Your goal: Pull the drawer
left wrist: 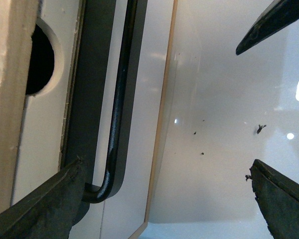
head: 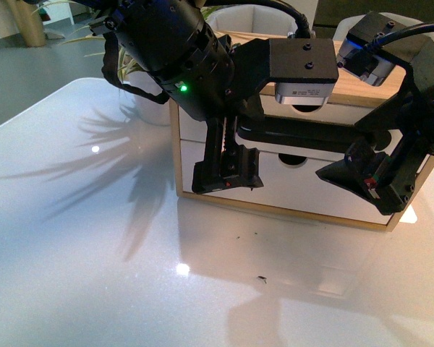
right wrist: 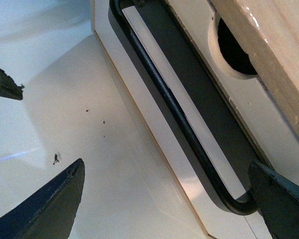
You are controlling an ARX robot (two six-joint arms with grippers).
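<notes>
Glossy white table [head: 94,238] spreads open across the lower frame; left pincer [head: 228,184] and right pincer [head: 369,189] gape wide, straddling opposite ends of the drawer handle [head: 304,136].

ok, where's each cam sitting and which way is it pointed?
Front: on the body between the arms, facing the drawer; both arms, left gripper and right gripper show.
Left wrist: on the left arm, looking past the open left fingers at the handle.
Right wrist: on the right arm, likewise past the right fingers.
Shared: both wrist views show the handle and the notch.
</notes>
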